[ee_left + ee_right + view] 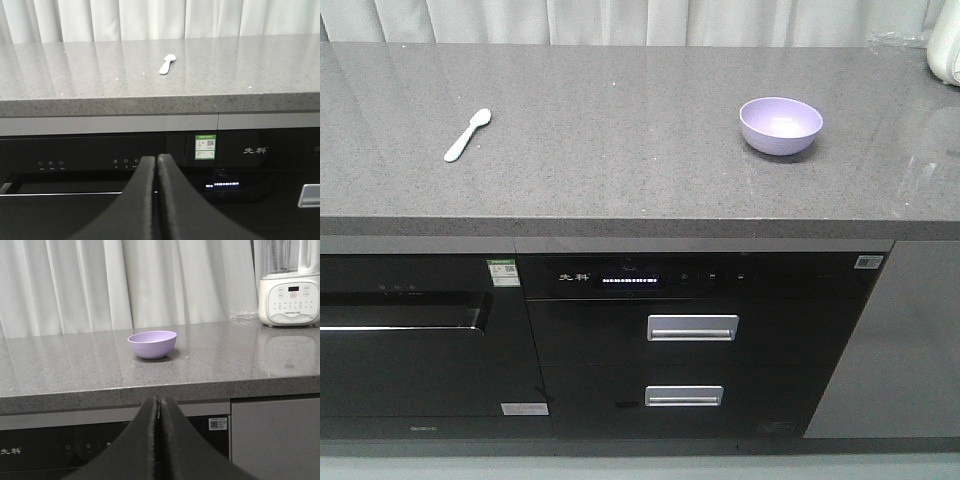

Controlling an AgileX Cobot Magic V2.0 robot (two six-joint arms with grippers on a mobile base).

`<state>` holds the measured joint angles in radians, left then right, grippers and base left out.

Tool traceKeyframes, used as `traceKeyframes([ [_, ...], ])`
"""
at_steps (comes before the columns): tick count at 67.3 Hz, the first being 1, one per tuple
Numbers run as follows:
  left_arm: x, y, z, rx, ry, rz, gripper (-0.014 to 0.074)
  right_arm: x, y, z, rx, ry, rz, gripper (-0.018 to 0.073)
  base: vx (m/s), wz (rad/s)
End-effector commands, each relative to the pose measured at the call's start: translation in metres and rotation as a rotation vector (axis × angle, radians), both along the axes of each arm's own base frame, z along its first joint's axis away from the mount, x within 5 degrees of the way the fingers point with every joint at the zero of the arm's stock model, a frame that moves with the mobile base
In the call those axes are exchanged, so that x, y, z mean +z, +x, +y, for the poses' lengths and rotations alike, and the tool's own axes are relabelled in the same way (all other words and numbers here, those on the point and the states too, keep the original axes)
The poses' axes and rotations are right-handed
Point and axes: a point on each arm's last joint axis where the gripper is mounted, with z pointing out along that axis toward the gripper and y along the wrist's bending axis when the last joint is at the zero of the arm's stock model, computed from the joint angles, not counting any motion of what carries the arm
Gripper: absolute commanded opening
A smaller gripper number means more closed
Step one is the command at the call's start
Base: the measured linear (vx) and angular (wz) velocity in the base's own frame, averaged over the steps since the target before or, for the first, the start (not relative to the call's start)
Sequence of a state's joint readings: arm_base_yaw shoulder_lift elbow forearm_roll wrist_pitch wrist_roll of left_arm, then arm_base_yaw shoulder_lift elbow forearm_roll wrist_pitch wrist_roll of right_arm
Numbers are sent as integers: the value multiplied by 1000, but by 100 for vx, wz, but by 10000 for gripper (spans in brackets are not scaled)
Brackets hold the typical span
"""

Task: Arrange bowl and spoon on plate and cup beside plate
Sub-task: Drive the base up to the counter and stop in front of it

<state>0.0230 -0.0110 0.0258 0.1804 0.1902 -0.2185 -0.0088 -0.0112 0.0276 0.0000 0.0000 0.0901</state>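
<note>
Bowl [781,125] position: we find it upright on the bench [620,190], right of centre, about midway between the rear and front edges. We find the spoon [467,134] lying flat toward the left edge, scoop pointing rearward, well apart from the bowl. We see the left fingers [152,167] and the right fingers [154,407] clenched together on nothing, higher than the bench top. A white blender [292,290] stands at the rear right corner.

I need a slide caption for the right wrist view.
Shut right gripper facing a grey speckled counter with a small round lavender plastic bowl and a white blender.
</note>
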Motion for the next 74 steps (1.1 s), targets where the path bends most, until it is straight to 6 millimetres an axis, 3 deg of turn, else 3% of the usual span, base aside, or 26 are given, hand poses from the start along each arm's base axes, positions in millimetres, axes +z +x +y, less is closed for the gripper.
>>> traceKeyframes([
  [1, 10, -1, -1, -12, -8, -95, -6, 5, -1, 0, -2, -8, -75, -6, 8, 1],
  [74, 10, -1, -1, -12, -8, -95, -6, 5, -1, 0, -2, -8, -75, -6, 8, -4],
])
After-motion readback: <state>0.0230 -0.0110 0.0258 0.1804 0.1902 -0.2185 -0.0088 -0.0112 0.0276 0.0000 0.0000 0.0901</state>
